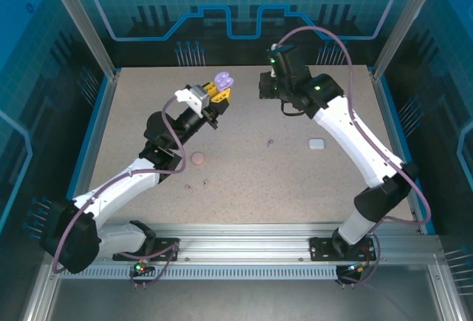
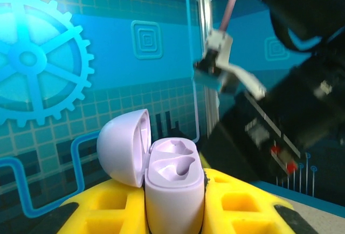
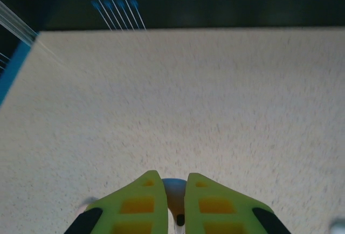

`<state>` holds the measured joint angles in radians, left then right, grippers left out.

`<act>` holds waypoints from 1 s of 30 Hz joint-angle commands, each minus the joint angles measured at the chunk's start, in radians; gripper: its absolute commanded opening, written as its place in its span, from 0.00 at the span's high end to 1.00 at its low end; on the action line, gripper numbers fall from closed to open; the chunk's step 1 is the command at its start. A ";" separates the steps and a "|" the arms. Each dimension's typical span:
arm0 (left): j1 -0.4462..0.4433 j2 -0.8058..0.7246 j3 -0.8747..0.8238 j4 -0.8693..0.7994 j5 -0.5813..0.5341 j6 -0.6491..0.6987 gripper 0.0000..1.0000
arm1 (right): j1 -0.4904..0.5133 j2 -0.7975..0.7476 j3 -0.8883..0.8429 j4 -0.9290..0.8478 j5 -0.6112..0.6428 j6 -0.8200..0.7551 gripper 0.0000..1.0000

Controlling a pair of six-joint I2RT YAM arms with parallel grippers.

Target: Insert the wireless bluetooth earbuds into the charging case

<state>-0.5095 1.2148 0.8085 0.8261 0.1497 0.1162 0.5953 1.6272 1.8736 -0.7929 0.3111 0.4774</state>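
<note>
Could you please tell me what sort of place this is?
Most likely a lab robot cell: an aluminium frame encloses a speckled table, blue gear-printed panels line the walls, and a left arm and right arm are bolted to a rail at its near edge.

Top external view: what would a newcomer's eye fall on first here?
The open purple charging case, held up above the table in the left jaws, both wells empty. Facing it, the right jaws pinch what looks like a white earbud. A pink case and a white case lie on the table.
</note>
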 commanded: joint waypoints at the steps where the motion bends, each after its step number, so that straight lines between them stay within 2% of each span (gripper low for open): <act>1: -0.017 -0.023 0.044 -0.009 0.038 0.042 1.00 | 0.009 -0.080 0.030 0.070 -0.001 -0.096 0.90; 12: -0.043 0.017 0.057 -0.016 0.037 0.042 1.00 | 0.049 -0.281 -0.099 0.325 -0.206 -0.196 0.90; 24: -0.057 0.025 0.054 -0.034 0.039 0.010 1.00 | 0.099 -0.262 -0.171 0.426 -0.462 -0.326 0.90; 30: -0.060 0.022 0.052 -0.035 0.042 -0.001 1.00 | 0.119 -0.262 -0.212 0.446 -0.504 -0.378 0.91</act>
<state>-0.5613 1.2369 0.8299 0.7868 0.1738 0.1303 0.6933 1.3659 1.6707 -0.3992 -0.1402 0.1509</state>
